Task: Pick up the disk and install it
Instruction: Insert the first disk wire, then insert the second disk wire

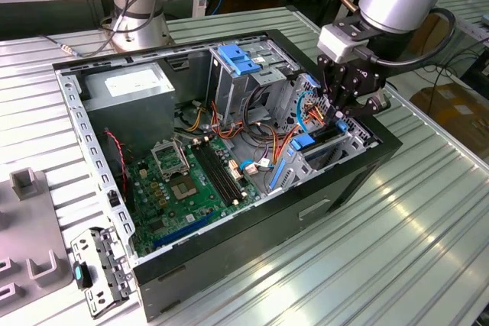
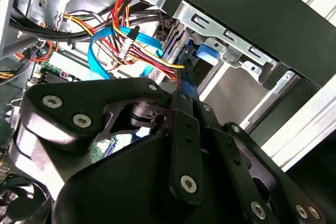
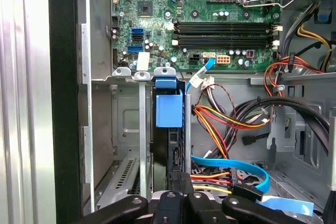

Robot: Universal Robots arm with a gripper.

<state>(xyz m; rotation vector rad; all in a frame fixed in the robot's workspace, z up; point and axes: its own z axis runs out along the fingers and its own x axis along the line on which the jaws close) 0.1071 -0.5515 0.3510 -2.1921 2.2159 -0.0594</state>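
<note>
The disk (image 3: 169, 109) stands on edge in a narrow slot of the drive bay at the end of the open computer case (image 1: 229, 253), its blue carrier bracket facing the motherboard. In the exterior view the disk's blue bracket (image 1: 304, 141) shows low in the bay at the case's right end. My gripper (image 1: 341, 112) hangs directly over that bay. In both wrist views its black fingers (image 3: 185, 192) close in on the disk's thin rear edge (image 2: 185, 72), and my gripper (image 2: 176, 100) appears shut beside it. The disk's flat faces are hidden by the slot walls.
Bundles of red, yellow and blue cables (image 3: 231, 124) run right beside the bay. The motherboard (image 1: 187, 177), a grey power-supply box (image 1: 126, 85) and a drive cage with a blue latch (image 1: 241, 59) are inside the case. A metal bracket (image 1: 99, 269) lies on the slatted table.
</note>
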